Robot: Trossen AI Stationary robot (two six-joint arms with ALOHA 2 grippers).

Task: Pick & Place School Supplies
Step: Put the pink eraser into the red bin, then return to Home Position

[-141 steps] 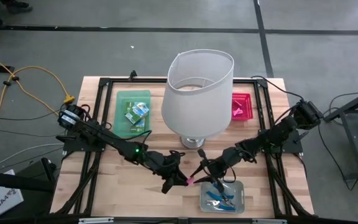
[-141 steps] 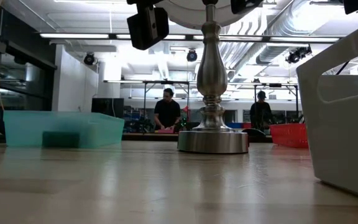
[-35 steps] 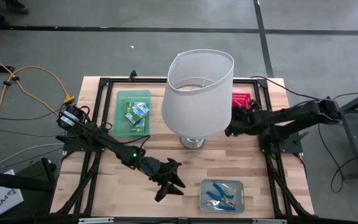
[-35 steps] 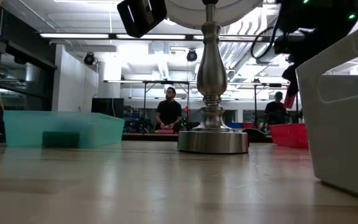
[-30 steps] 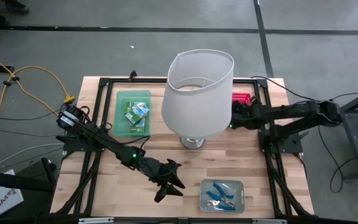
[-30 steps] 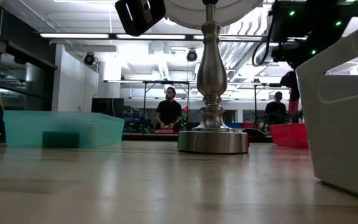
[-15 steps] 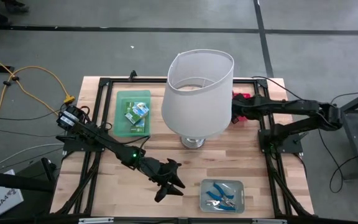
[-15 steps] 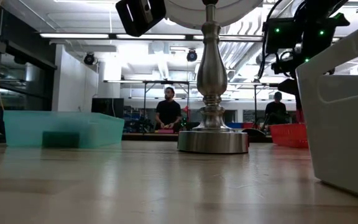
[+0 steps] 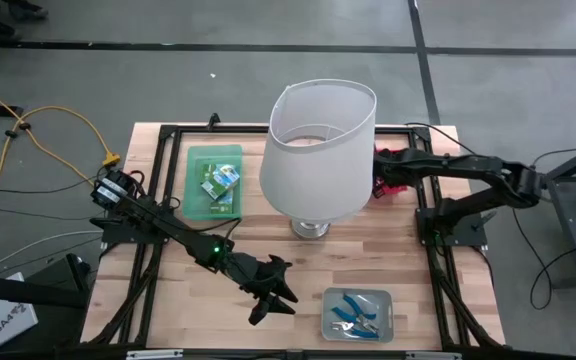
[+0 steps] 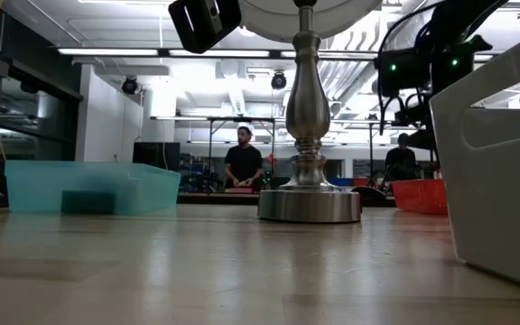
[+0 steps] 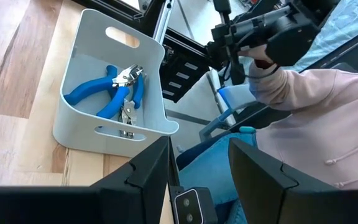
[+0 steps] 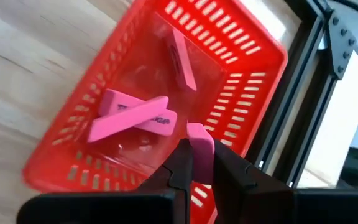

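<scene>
Right gripper (image 12: 201,163) pinching eraser (image 12: 199,142) over red basket (image 12: 253,81) | left gripper (image 11: 197,163) open, idle | eraser: light, rubbery, grippy; pinch flat sides

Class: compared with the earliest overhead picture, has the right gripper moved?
Yes. The right gripper has swung from the table's near edge by the grey tray to the far side, over the red basket beside the lampshade, holding a pink eraser.
</scene>
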